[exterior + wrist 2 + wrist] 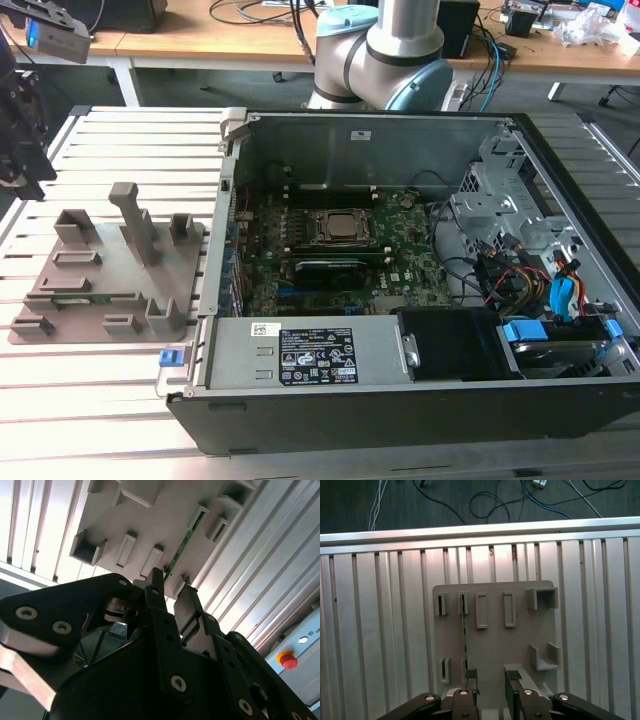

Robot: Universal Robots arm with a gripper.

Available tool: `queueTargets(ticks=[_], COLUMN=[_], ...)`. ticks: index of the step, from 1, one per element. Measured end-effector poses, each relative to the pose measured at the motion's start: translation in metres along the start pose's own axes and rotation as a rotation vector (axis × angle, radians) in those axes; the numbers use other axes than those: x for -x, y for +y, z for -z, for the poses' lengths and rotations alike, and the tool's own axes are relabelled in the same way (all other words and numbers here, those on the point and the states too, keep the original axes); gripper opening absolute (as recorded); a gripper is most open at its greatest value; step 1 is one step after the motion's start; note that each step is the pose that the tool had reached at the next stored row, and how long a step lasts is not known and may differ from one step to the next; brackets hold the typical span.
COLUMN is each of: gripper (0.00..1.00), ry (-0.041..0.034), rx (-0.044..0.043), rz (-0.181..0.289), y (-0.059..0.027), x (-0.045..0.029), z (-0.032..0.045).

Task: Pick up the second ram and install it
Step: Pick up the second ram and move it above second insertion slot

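The second ram point(464, 635) stands on edge in a slot of the grey plastic holder point(520, 645), showing as a thin green strip. It appears as a green stick point(182, 545) in the second wrist view and as a low green line point(95, 297) in the exterior view. My gripper point(491, 680) hangs above the holder's near edge, open, with nothing between its black fingers point(156, 582). One finger lines up close to the ram's end, apart from it. In the exterior view the gripper point(22, 170) is at the far left, above the holder point(100, 280).
An open computer case point(400, 400) lies to the exterior view's right of the holder, with the green motherboard point(400, 270) and its square processor socket point(338, 228) inside. Everything rests on a ribbed aluminium table point(370, 630). A red stop button point(288, 659) sits beside the table.
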State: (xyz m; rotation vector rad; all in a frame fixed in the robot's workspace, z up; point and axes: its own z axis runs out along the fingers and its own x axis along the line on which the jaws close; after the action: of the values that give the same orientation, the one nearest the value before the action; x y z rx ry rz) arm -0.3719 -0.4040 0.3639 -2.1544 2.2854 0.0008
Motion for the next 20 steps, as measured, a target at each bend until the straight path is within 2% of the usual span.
queueTargets(ticks=[15,20], gripper=[0.36,0.36], ry=[-0.0001,0.0000], rx=[0.0000,0.0000], rz=[0.000,0.000], y=[0.0000,0.0000], x=[0.0000,0.0000], z=[-0.0240,-0.0381])
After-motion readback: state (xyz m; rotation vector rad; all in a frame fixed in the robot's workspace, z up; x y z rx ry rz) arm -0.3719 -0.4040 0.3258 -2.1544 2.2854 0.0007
